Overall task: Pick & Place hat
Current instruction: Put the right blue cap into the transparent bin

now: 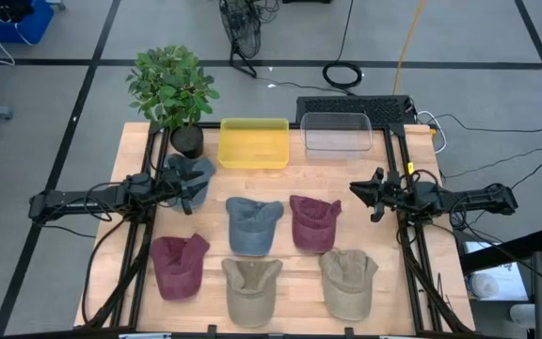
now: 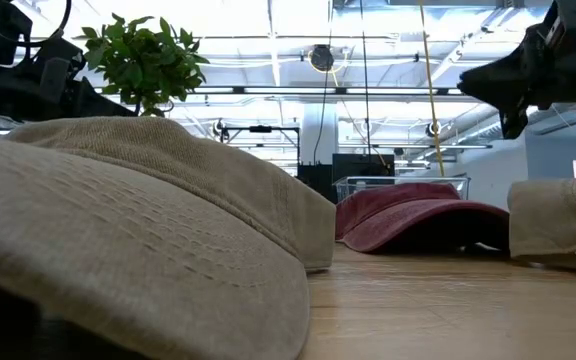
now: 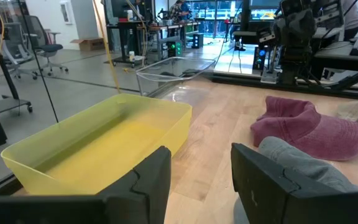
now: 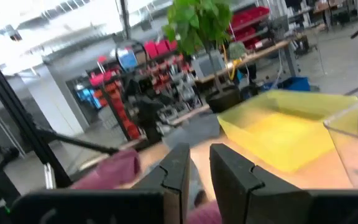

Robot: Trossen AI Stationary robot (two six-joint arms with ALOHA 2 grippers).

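Nearest hat: a tan hat fills the front of the low view, lying flat on the surface, untouched.
Hat not yet held: a grey-blue hat lies on the surface beneath the left gripper, just beside the yellow bin's left edge and below the potted plant; in the left wrist view the grey cloth lies beyond the fingers.
Left gripper: fingers part open with nothing between them; the hat lies on the surface rather than being carried.
Yellow bin: empty, with the clear bin to its right empty too.
Other hats on the surface: a blue hat and a maroon hat sit below the yellow bin; a second maroon hat, the tan hat and another tan hat lie further from it.
Right gripper: waits in the air below and to the right of the clear bin, fingers close together with a narrow gap, nothing between them.
Progress: early by my reading; no hat is in either bin yet, none is on its way to the yellow bin, six remain to be picked.
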